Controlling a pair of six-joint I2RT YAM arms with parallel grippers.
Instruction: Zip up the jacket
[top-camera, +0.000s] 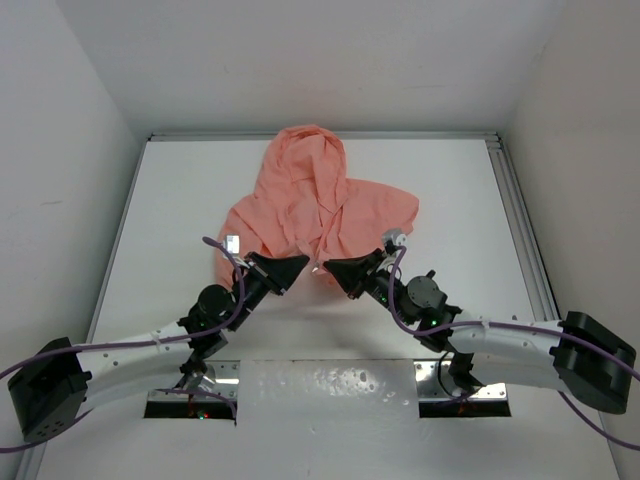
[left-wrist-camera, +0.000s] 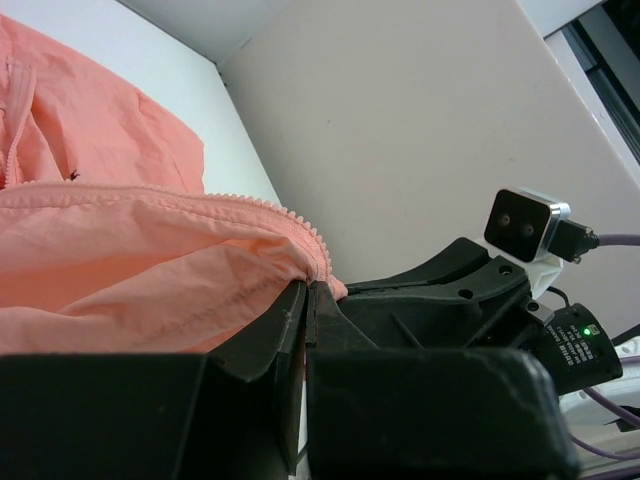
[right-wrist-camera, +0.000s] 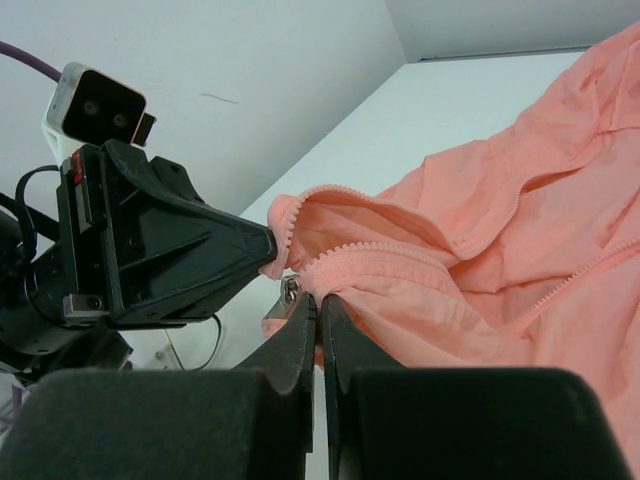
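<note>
Jaws of the black left tool (top-camera: 300, 263) stood all but closed, only a thin slit between them. In the left wrist view, the tool (left-wrist-camera: 307, 292) had the edge of a salmon-pink hooded jacket of thin soft fabric (left-wrist-camera: 130, 265) nipped at its tips. A row of pink zipper teeth (left-wrist-camera: 265, 205) ran along that edge right down to the grip.

From above, the jacket (top-camera: 320, 205) lay crumpled on the white bench (top-camera: 170, 200), in the middle and toward the far wall. Its hood pointed away from the arms, and its near edge met both tools.

Just beside the left tool, tip facing tip, the black right tool (top-camera: 337, 268) gripped the same near edge. In the right wrist view its jaws were likewise pressed nearly together, and the tool (right-wrist-camera: 320, 300) clamped a fold of the jacket (right-wrist-camera: 490, 240) bordered with zipper teeth (right-wrist-camera: 375, 250). A small silvery metal piece (right-wrist-camera: 290, 290) sat against the right tool's finger, too small to identify. The pointed nose of the left tool (right-wrist-camera: 262, 243) touched the pink cloth close by, slightly higher in that view.
</note>
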